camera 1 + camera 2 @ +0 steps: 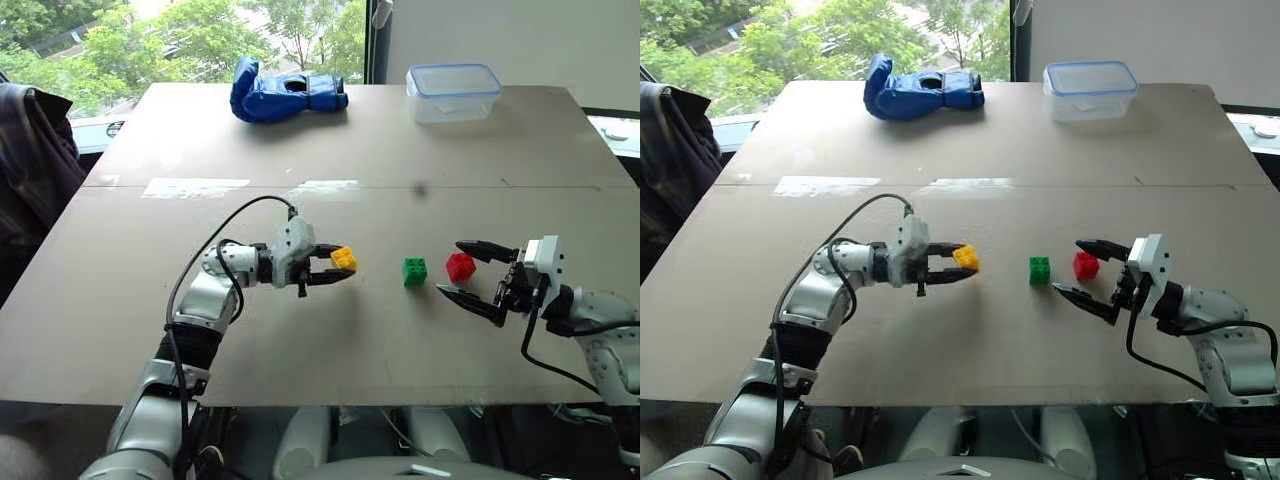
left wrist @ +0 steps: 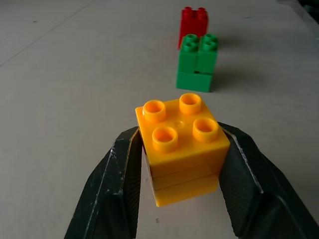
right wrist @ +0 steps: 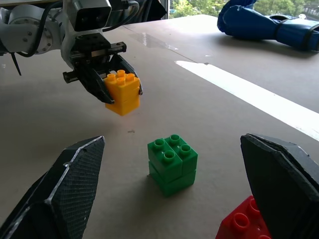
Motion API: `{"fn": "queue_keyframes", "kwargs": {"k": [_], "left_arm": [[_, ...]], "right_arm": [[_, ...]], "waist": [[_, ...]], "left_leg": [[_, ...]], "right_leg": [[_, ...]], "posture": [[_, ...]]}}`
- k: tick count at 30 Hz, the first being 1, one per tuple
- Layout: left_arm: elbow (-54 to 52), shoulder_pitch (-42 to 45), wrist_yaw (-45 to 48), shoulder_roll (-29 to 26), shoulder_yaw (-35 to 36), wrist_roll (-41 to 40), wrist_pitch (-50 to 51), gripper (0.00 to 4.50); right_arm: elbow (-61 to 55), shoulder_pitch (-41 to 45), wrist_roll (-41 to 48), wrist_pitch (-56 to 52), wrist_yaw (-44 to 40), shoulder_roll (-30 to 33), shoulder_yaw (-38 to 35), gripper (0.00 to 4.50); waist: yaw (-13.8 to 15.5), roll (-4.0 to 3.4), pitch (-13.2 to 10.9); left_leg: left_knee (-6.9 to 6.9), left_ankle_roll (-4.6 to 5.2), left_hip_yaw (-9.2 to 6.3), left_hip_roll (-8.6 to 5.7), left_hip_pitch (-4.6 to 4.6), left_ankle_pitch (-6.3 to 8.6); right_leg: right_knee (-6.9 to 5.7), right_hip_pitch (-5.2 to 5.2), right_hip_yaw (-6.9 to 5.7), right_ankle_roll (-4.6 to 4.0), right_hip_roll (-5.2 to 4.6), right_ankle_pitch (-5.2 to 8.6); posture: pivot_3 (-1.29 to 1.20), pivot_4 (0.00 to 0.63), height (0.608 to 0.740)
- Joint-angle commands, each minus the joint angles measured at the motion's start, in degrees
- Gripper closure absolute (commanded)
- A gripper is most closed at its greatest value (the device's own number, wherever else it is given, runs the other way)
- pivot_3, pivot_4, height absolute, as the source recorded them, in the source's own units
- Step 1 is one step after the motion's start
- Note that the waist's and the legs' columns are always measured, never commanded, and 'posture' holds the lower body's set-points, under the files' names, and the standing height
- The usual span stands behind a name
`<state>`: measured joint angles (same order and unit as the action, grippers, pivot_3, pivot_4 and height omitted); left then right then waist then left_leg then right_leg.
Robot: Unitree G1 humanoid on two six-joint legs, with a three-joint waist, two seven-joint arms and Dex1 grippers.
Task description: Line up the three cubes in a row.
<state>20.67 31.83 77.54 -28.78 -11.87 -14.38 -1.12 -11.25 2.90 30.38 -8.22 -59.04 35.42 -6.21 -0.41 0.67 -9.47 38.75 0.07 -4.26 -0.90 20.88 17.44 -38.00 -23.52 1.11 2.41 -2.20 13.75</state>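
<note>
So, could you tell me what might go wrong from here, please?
The left gripper holds the yellow cube above the table, so setting it down off the line of the green cube is possible. The open right gripper flanks the red cube and might nudge it.

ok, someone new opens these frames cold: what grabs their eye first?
Probably the yellow cube, pinched in the left end effector and held just above the grey table, left of the other two. Next, the green cube and red cube sitting close together on the table, with the open right end effector spread around the red one. At the far edge lie a blue glove and a clear plastic box.
</note>
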Motion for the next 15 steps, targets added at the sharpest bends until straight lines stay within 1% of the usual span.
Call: {"fn": "queue_keyframes", "kwargs": {"k": [1, 2, 5, 8, 10, 15], "left_arm": [[11.63, 6.73, 7.20, 1.41, -1.42, 2.19, -8.43, 2.89], [14.68, 8.38, 9.28, 2.09, -1.66, 2.19, -9.55, 2.89], [23.81, 12.94, 10.83, 3.77, -3.31, 6.06, -17.50, 2.89], [30.84, 16.43, 12.79, 5.96, -3.26, 7.37, -21.58, 2.89], [33.87, 17.69, 14.16, 6.95, -3.47, 8.17, -24.04, 2.89], [35.82, 18.67, 14.96, 8.59, -3.27, 5.84, -24.32, 2.89]], "right_arm": [[-3.00, -0.91, 0.73, 1.36, 0.64, 0.44, -2.89, 0.00], [-3.29, -1.14, 0.64, 1.34, 0.88, 0.31, -3.05, 0.00], [-4.58, -1.89, 0.71, 1.01, 1.74, -0.06, -3.34, 0.00], [-6.01, -3.08, 1.11, 0.74, 2.44, -0.19, -3.64, 0.00], [-6.75, -3.87, 1.30, 0.61, 2.70, -0.18, -3.79, 0.00], [-7.60, -4.78, 1.90, 0.23, 2.71, 0.14, -4.09, 0.00]], "waist": [[-0.41, 0.00, 0.00], [-0.43, 0.00, 0.00], [-0.52, 0.01, 0.00], [-0.42, 0.02, -0.01], [-0.38, 0.02, -0.01], [-0.30, 0.02, -0.01]], "left_leg": [[0.00, 0.02, -0.01, 0.01, 0.00, 0.01], [0.01, 0.02, -0.01, 0.02, 0.00, 0.01], [0.01, 0.04, 0.01, 0.01, 0.01, 0.02], [0.02, 0.06, 0.03, 0.00, 0.03, 0.03], [0.03, 0.07, 0.00, 0.00, 0.05, 0.04], [0.05, 0.08, -0.01, -0.01, 0.05, 0.04]], "right_leg": [[-0.01, 0.00, 0.01, 0.00, 0.05, 0.00], [-0.01, 0.00, 0.01, 0.00, 0.08, 0.00], [0.00, 0.02, 0.02, 0.00, 0.09, 0.00], [0.02, 0.01, 0.04, 0.01, 0.09, 0.00], [0.03, 0.02, 0.02, 0.01, 0.08, 0.00], [0.02, 0.02, 0.01, 0.01, 0.08, 0.00]], "posture": [[0.00, 0.150, 0.740], [0.00, 0.150, 0.740], [0.00, 0.150, 0.740], [0.00, 0.150, 0.740], [0.00, 0.150, 0.740], [0.00, 0.150, 0.740]]}}
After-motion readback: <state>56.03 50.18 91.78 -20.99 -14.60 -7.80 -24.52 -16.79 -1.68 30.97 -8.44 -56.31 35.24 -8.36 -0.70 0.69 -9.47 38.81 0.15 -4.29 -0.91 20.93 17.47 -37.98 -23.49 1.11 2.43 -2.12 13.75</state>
